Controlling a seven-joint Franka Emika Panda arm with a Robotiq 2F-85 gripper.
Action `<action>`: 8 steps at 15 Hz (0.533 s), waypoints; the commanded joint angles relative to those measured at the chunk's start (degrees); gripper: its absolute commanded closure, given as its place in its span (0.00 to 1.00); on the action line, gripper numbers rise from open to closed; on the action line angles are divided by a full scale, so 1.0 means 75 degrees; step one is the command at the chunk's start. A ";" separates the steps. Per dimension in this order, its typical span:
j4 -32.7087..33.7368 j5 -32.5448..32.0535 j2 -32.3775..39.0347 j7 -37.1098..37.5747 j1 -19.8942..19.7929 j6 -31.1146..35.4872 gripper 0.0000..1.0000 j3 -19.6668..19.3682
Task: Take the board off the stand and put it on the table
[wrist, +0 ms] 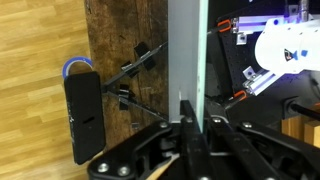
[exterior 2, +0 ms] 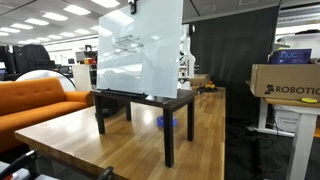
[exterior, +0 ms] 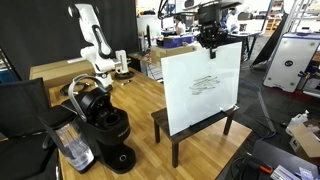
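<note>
The white board with dark scribbles stands upright, its lower edge at the top of the dark stand, which sits on the light wooden table. Both exterior views show this; the board is about as wide as the stand. My gripper is at the board's top edge. In the wrist view I look down along the thin board edge, and my fingers are closed on either side of it, above the stand's top.
A black coffee machine stands on the table near the stand. A black flat object is at the stand's edge, and a blue loop lies on the table below. An orange sofa and a cardboard box flank the table.
</note>
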 commanded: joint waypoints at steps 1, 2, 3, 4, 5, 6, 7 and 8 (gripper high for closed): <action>-0.0679 0.0095 -0.0539 0.0684 0.0220 0.0343 0.98 -0.0167; -0.0794 0.0110 -0.0637 0.0785 0.0235 0.0417 0.98 -0.0179; -0.0866 0.0131 -0.0706 0.0875 0.0255 0.0443 0.98 -0.0194; -0.0923 0.0139 -0.0762 0.0948 0.0277 0.0493 0.98 -0.0204; -0.0978 0.0129 -0.0824 0.1003 0.0303 0.0551 0.98 -0.0209; -0.0990 0.0135 -0.0843 0.1057 0.0329 0.0580 0.98 -0.0212; -0.0986 0.0147 -0.0843 0.1118 0.0352 0.0614 0.98 -0.0212; -0.0966 0.0161 -0.0828 0.1187 0.0375 0.0666 0.98 -0.0207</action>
